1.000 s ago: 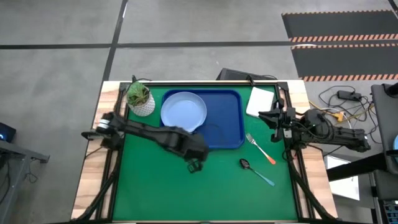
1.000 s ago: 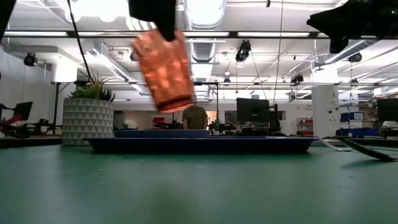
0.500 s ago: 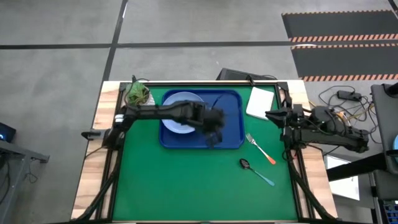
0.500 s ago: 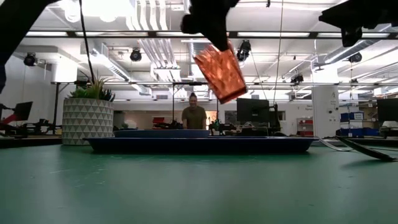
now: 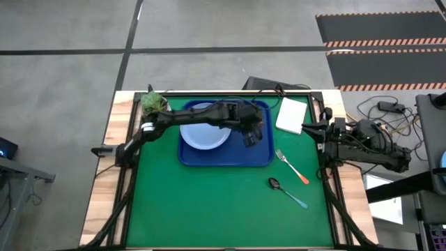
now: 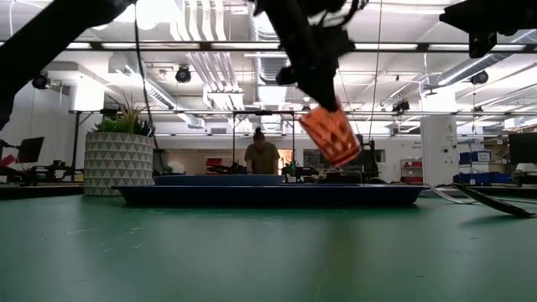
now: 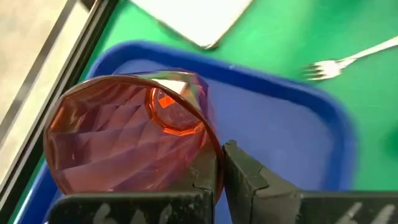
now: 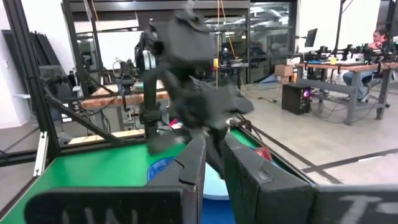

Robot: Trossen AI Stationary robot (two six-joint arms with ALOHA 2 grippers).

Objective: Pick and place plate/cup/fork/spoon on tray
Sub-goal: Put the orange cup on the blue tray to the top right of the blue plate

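On the green worktop, the tray holds the plate in its left half. The left gripper grips the cup, tilted, in the air above the tray's right half, clear of its floor. Right of the tray lie the fork and the spoon. The right gripper, fingers nearly together and empty, hovers at the worktop's right edge. No legible writing shows.
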